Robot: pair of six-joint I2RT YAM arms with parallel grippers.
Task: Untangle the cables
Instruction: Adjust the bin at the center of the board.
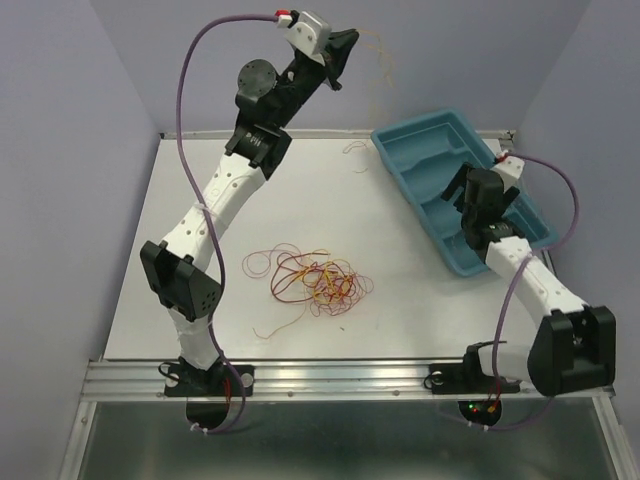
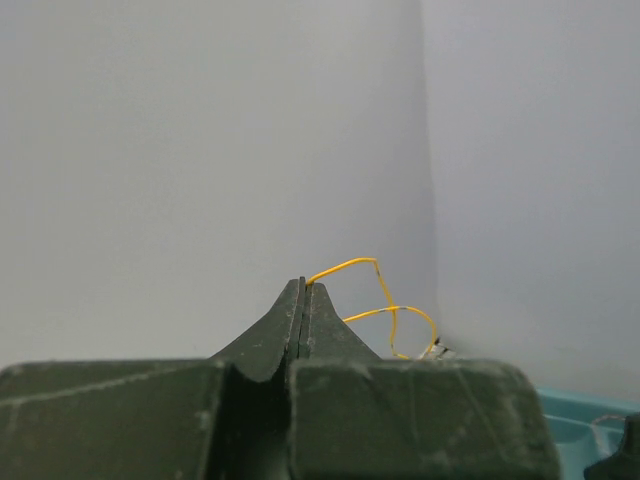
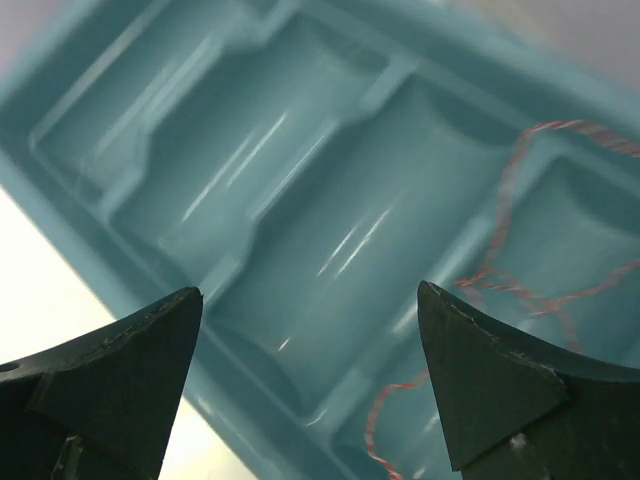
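The cables [image 1: 312, 280] lie as a loose red, orange and yellow tangle on the white table, left of centre. My left gripper [image 1: 338, 70] is raised high near the back wall. In the left wrist view its jaws [image 2: 303, 287] are pressed together on the end of one thin yellow cable [image 2: 378, 292], which curls off to the right. A faint strand [image 1: 378, 55] hangs beside it in the top view. My right gripper [image 1: 462, 195] hovers over the blue tray [image 1: 420, 160], open [image 3: 310, 300] with nothing between its fingers. A red-and-white strand [image 3: 500, 285] lies in the tray [image 3: 300, 200].
The lower end of the cable in my left gripper shows near the tray's left corner. The tray sits tilted at the back right, its far corner near the table edge. Walls close in the back and both sides.
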